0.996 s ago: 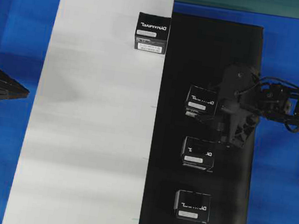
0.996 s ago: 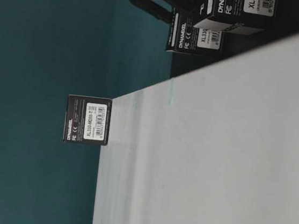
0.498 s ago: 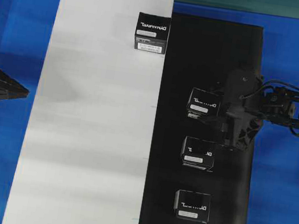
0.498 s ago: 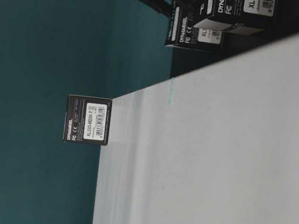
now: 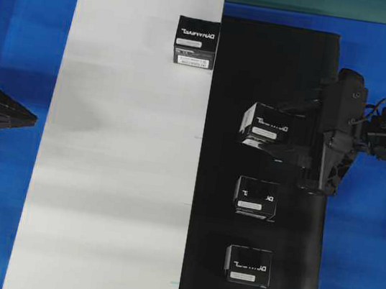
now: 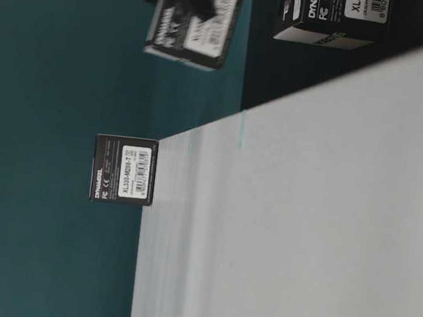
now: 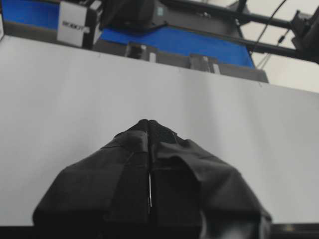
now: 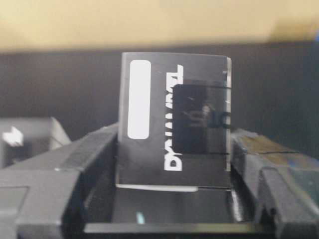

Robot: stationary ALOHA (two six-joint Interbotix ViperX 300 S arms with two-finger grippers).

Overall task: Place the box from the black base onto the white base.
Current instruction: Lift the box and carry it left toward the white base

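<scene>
box: small black cardboard box [image 5: 266, 127] with white mirrored lettering and a white label on top, tilted, lifted clear above the black base
right gripper: [image 5: 290, 139] clamped on the box from its right side
left gripper: [image 7: 149, 130] padded black fingers pressed together, holding nothing
black base: long matte black flat sheet [image 5: 263, 60], two look-alike boxes resting on it
white base: long plain white flat sheet [image 5: 115, 176], smooth, one look-alike box at its far edge

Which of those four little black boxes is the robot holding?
The tilted box uppermost over the black base, clamped in the right end effector; the others lie flat.
</scene>
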